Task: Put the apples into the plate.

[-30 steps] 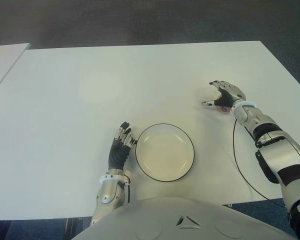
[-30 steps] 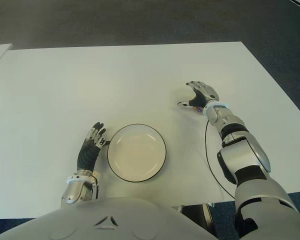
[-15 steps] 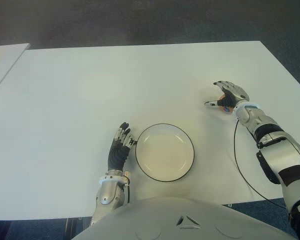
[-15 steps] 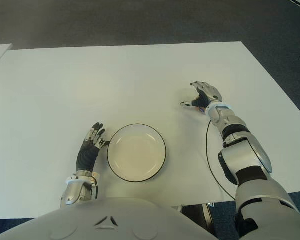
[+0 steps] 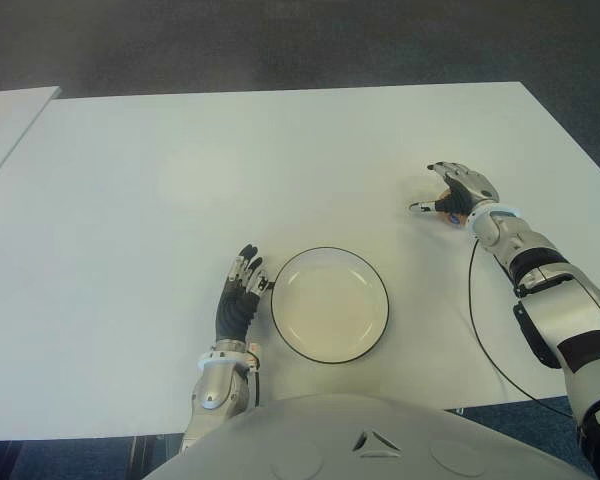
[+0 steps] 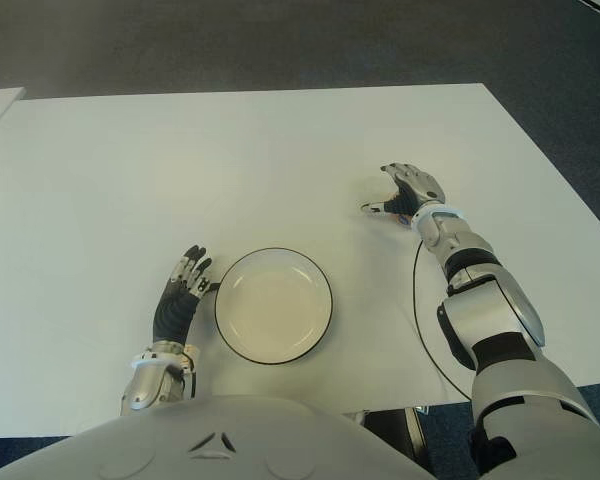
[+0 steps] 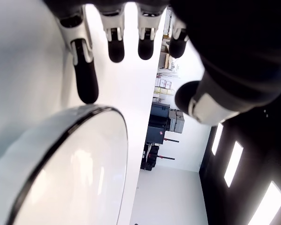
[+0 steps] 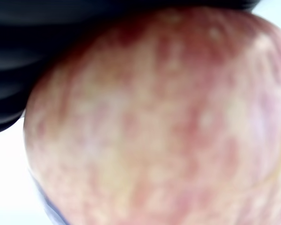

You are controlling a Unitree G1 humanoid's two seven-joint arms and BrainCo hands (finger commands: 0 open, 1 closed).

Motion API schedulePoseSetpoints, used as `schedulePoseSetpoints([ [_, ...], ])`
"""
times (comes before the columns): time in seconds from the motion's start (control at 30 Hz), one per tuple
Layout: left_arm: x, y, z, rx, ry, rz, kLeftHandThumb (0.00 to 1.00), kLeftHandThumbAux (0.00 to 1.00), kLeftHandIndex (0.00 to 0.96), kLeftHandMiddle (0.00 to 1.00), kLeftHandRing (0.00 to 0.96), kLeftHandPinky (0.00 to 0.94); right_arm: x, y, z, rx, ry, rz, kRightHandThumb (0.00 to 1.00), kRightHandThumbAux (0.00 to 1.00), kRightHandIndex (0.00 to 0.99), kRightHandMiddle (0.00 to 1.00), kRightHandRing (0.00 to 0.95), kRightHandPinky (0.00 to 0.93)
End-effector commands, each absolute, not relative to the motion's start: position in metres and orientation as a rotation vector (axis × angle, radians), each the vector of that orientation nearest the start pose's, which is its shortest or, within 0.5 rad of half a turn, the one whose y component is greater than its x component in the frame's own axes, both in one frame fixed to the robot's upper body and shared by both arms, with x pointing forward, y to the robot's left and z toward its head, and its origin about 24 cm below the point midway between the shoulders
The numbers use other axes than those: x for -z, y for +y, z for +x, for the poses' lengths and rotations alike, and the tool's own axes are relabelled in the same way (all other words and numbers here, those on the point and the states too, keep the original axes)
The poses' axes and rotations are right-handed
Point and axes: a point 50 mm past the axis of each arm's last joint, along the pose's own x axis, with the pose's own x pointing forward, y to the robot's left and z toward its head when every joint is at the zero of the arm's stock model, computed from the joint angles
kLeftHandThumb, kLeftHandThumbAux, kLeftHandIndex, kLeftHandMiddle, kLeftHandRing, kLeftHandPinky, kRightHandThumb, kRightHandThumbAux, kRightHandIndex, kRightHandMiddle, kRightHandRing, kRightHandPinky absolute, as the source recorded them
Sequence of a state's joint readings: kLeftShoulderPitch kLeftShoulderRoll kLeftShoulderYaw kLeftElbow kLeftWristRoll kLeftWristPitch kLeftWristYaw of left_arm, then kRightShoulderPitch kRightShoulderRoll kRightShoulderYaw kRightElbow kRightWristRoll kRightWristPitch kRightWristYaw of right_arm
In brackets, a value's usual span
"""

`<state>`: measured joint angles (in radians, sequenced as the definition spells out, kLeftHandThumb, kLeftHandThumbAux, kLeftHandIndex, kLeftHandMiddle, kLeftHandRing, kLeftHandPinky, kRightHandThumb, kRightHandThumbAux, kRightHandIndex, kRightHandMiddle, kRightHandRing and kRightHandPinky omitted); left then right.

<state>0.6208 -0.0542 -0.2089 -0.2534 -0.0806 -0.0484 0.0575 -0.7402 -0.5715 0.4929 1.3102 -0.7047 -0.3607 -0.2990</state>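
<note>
Progress: at an early stage. No apple lies in the plate (image 5: 329,304), so nothing of the placement is done as far as the views show.

Containers: one round white plate with a dark rim stands on the white table (image 5: 180,180), near the robot's edge. Its inside is bare: no fruit, nothing else.

Task item: only one apple (image 8: 154,117) is visible. It sits under the right hand (image 5: 456,192), well to the right of the plate and farther from the robot. The right wrist view is filled with its red and yellow skin, pressed close against the dark palm. In the eye views only a small reddish patch shows beneath the open hand (image 5: 421,207). Judgement: the right hand is open at the apple, not yet grasping it. Whether the fruit is clear of the table or in contact with it cannot be told.

Left hand (image 5: 240,298): shows just beside the plate, on its left. The fingers are extended and relaxed, grasping nothing. In the left wrist view one fingertip lies close to the plate rim; contact cannot be confirmed.

Remaining: grasp the apple, carry it across to the plate, set it down inside and let go. The task speaks of several apples, but no second one appears in any view.

Other: a dark cable (image 5: 477,320) trails across the table beside the right arm.
</note>
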Motion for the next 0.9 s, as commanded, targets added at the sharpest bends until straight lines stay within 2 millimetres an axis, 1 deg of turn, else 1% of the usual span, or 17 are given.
schedulePoseSetpoints([
  [0.03, 0.0148, 0.1284, 0.1178, -0.078, 0.356, -0.184, 0.207, 0.620, 0.006, 0.060, 0.088, 0.128, -0.0136, -0.2821, 0.3227, -0.221, 0.263, -1.514, 0.319, 0.419, 0.000, 0.000, 0.000, 0.052],
  [0.27, 0.0152, 0.1293, 0.1178, -0.084, 0.357, -0.189, 0.212, 0.631, 0.007, 0.068, 0.100, 0.144, -0.0118, -0.2821, 0.3209, -0.239, 0.258, -1.531, 0.318, 0.434, 0.000, 0.000, 0.000, 0.047],
  [0.57, 0.0150, 0.1302, 0.1174, -0.082, 0.358, -0.186, 0.211, 0.628, 0.003, 0.060, 0.086, 0.121, -0.0113, -0.2821, 0.3201, -0.262, 0.264, -1.518, 0.312, 0.447, 0.000, 0.000, 0.000, 0.050],
  [0.9, 0.0154, 0.1323, 0.1170, -0.078, 0.362, -0.179, 0.203, 0.632, 0.007, 0.069, 0.102, 0.140, -0.0113, -0.2852, 0.3192, -0.269, 0.284, -1.526, 0.308, 0.456, 0.000, 0.000, 0.000, 0.047],
])
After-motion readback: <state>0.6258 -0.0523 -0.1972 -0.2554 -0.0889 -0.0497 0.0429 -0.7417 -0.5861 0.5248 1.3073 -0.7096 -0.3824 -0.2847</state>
